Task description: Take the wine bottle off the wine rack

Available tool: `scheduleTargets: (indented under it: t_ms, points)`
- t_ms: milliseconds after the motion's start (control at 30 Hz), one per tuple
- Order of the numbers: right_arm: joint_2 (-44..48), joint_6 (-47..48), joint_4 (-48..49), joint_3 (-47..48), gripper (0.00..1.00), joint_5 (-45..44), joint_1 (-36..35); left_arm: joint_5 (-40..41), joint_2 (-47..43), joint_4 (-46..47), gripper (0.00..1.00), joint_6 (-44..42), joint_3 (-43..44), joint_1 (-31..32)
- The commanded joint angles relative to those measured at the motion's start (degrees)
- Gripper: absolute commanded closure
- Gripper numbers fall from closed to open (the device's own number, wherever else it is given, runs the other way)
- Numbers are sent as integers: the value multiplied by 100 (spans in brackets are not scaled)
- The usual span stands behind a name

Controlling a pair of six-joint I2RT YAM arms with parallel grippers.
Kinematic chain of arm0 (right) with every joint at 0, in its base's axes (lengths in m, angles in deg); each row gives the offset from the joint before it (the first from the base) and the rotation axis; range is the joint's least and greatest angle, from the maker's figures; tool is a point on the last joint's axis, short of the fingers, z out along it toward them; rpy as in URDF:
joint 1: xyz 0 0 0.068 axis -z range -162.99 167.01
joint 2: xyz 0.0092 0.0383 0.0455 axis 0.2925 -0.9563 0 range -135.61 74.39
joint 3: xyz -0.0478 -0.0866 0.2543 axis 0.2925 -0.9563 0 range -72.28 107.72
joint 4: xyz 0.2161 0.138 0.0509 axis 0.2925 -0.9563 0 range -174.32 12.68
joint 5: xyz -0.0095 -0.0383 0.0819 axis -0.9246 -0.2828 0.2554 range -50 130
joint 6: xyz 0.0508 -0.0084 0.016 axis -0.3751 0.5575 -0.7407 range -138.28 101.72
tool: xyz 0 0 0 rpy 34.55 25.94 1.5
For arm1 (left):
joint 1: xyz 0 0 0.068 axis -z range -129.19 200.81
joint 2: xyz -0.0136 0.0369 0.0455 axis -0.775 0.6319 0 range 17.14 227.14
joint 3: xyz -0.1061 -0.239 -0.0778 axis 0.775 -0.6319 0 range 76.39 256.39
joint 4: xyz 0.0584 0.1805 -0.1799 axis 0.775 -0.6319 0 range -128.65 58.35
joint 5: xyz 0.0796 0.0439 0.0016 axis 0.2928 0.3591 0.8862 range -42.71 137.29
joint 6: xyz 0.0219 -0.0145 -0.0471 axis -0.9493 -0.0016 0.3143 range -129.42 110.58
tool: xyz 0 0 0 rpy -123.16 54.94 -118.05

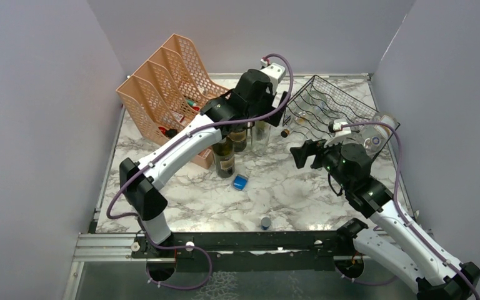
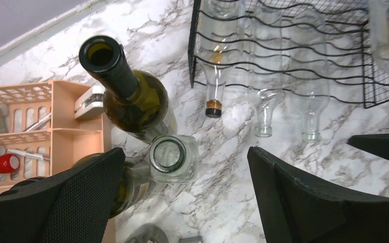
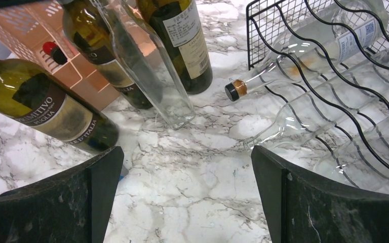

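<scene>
The black wire wine rack point(image 1: 334, 103) stands at the back right, with several clear wine bottles lying in its cradles, necks toward the left. In the right wrist view the rack point(image 3: 329, 30) holds a corked clear bottle point(image 3: 288, 63) and an uncorked one point(image 3: 304, 114) below it. My left gripper point(image 1: 257, 120) is open above an upright clear bottle point(image 2: 173, 158) that stands among dark green bottles point(image 2: 134, 98); the bottle is between the fingers, touching neither. My right gripper point(image 1: 305, 153) is open and empty, high over the marble in front of the rack point(image 3: 187, 172).
A peach mesh file organizer point(image 1: 169, 78) with pens stands at the back left, against the green bottles point(image 3: 55, 106). A small blue object point(image 1: 240, 182) and a grey cap point(image 1: 265, 221) lie on the marble table point(image 1: 300, 200). Walls close in on three sides.
</scene>
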Motion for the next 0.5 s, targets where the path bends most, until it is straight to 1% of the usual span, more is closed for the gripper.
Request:
scheduleTargets:
  t_ms: [0, 200, 467]
  points:
    - [-36, -84, -164, 94, 0, -168, -25, -424, -535, -83, 1, 11, 421, -12]
    - [-40, -160, -341, 217, 0, -210, -25, -803, -853, -127, 1, 23, 664, -8]
    - [-29, -251, -875, 816, 0, -306, -23, -1568, -1332, 2, 1, 291, 693, 48]
